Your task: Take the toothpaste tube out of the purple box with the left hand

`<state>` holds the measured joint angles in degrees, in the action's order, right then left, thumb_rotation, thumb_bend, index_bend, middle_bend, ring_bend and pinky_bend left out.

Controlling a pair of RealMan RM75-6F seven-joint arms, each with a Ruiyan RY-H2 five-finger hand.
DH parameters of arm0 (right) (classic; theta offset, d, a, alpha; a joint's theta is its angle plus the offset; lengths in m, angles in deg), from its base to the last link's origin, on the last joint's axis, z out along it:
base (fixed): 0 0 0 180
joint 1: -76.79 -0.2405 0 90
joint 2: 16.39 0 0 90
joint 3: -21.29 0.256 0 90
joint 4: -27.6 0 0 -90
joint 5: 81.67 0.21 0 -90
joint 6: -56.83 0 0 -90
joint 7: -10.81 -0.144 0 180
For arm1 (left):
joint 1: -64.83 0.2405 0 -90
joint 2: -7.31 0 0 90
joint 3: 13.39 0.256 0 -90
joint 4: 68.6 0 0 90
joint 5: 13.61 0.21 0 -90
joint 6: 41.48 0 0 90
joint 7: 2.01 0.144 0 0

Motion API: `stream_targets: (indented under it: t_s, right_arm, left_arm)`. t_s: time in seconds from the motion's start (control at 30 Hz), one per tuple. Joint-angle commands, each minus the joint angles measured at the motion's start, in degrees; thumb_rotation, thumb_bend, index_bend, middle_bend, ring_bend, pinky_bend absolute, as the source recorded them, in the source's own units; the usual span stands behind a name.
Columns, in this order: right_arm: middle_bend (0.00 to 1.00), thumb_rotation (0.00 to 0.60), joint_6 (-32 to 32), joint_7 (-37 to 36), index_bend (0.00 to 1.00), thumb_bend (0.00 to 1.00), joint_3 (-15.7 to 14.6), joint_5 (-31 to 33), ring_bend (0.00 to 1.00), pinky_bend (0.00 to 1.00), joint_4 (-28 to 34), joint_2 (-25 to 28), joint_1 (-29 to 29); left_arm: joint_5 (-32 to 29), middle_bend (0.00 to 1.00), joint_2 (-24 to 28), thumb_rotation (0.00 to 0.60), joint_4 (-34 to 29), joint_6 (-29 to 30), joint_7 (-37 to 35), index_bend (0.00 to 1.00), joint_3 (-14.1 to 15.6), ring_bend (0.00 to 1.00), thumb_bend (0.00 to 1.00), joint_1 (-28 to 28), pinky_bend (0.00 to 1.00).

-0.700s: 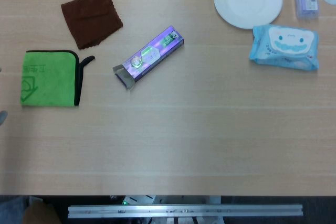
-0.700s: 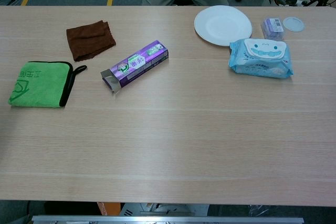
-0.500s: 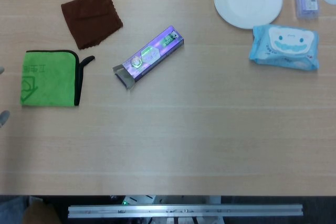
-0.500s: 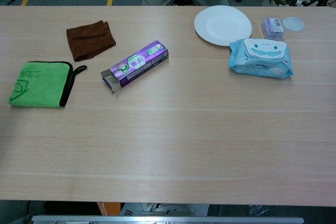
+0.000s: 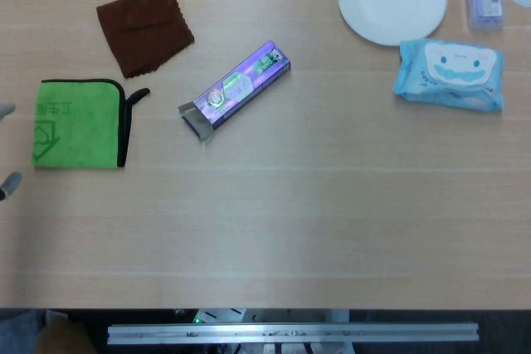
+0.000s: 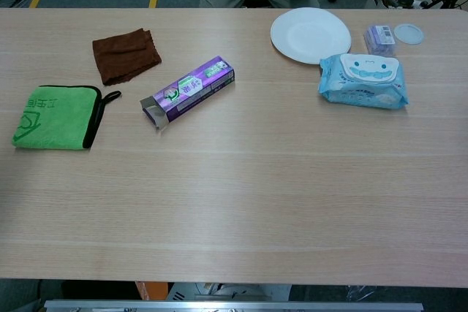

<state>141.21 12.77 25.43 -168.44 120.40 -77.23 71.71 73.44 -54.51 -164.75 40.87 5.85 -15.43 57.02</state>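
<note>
the purple box [image 5: 236, 89] lies slantwise on the worktop [image 5: 274, 213], its near flap open, to the right of the brown cloth [image 5: 144, 28] and green cloth [image 5: 78, 122]. only the left hand's fingertips [image 5: 10, 181] show at the edge; cannot tell its grip.

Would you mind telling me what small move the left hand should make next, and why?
Probably bring the left hand rightward over the green cloth toward the purple box. Only its fingertips show at the head view's left edge, far from the box. The box's flaps hang open at its lower-left end, facing that side, so that end seems the one to approach.
</note>
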Motion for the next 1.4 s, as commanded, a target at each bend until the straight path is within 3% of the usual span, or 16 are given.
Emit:
stream_targets:
  t_s: [0.03, 0.53, 0.7, 1.03, 1.1, 1.27, 1.4]
  right_arm:
    - [0.39, 0.600, -0.2, 0.5, 0.38, 0.18, 0.5, 0.0, 0.41, 0.43, 0.3, 0.2, -0.6]
    - [0.39, 0.600, -2.5, 3.2, 0.38, 0.18, 2.8, 0.9, 0.41, 0.43, 3.0, 1.5, -3.9]
    - [0.39, 0.600, -2.8, 3.9, 0.38, 0.18, 2.6, 0.9, 0.41, 0.43, 3.8, 1.7, -4.2]
    - [0.39, 0.600, -3.4, 5.1, 0.38, 0.18, 2.4, 1.1, 0.41, 0.43, 4.6, 1.6, -4.7]
    - [0.39, 0.600, -3.4, 5.2, 0.38, 0.18, 2.4, 1.1, 0.41, 0.43, 4.6, 1.6, -4.8]
    - [0.39, 0.600, -3.4, 5.2, 0.38, 0.18, 2.3, 1.2, 0.41, 0.43, 4.6, 1.8, -4.9]
    - [0.39, 0.600, -3.3, 5.0, 0.38, 0.18, 2.3, 1.2, 0.41, 0.43, 4.5, 1.8, -4.9]
  left_arm:
    - [-0.5, 0.27, 0.7, 0.600, -0.4, -1.3, 0.0, 0.21, -0.5, 0.22, 0.15, -1.0, 0.15]
    - [-4.0, 0.27, -1.5, 0.600, 0.3, -15.5, -1.4, 0.20, -4.3, 0.22, 0.15, -12.1, 0.15]
    - [-7.6, 0.26, -3.7, 0.600, 0.0, -20.4, 2.3, 0.19, -6.0, 0.22, 0.15, -16.3, 0.15]
    - [-14.6, 0.25, -11.5, 0.597, 1.1, -24.1, 10.1, 0.16, -9.0, 0.22, 0.15, -22.8, 0.15]
    - [-16.9, 0.25, -12.8, 0.574, 1.2, -24.9, 11.8, 0.15, -9.6, 0.22, 0.15, -24.0, 0.15]
    - [-24.4, 0.20, -14.9, 0.399, 0.8, -27.4, 16.5, 0.06, -10.6, 0.21, 0.15, -27.1, 0.15]
    - [-28.8, 0.18, -17.7, 0.359, 1.3, -28.2, 22.0, 0.03, -9.9, 0.20, 0.15, -29.8, 0.15]
